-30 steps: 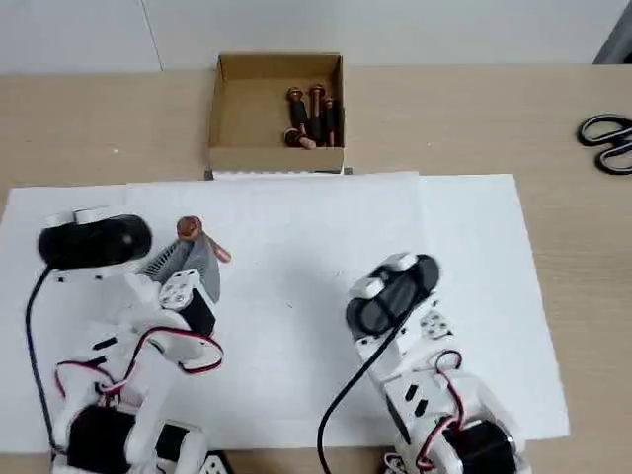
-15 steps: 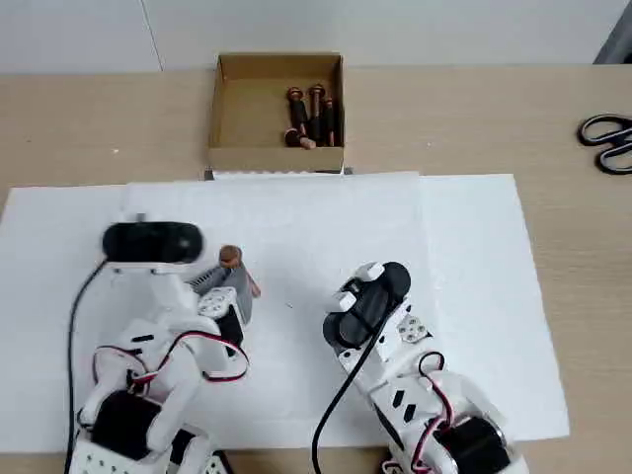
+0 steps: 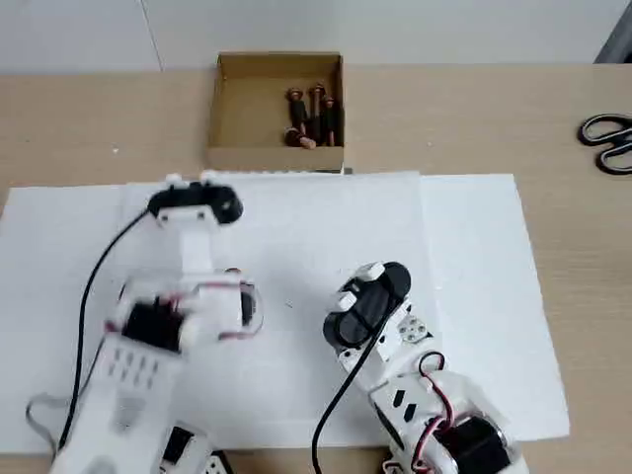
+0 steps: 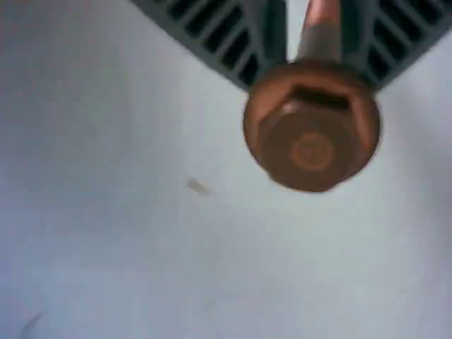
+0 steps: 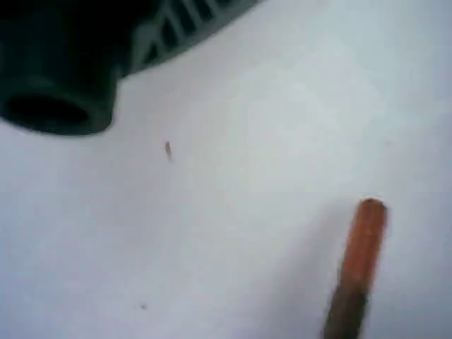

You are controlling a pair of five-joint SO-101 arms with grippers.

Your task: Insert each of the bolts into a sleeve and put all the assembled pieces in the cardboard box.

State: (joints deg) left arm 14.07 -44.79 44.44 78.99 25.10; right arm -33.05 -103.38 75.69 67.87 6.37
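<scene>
Left gripper [image 4: 314,39] pinches a copper bolt [image 4: 311,131] over the white sheet [image 4: 106,247]; right gripper [image 5: 131,42] apparently clamps a dark sleeve [image 5: 56,99]. Assembled pieces [image 3: 314,118] occupy the cardboard box [image 3: 242,114].

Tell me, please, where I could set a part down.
Free: the right end of the white sheet, toward the scissors, and the left half of the cardboard box. Crowded: its right side, with assembled pieces, and under both arms.

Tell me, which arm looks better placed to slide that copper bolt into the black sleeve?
Probably the left. The left tool grips the copper bolt, whose free tip lies near, but apart from, the open end of the black sleeve at the right arm; the right can just hold that steady.
</scene>
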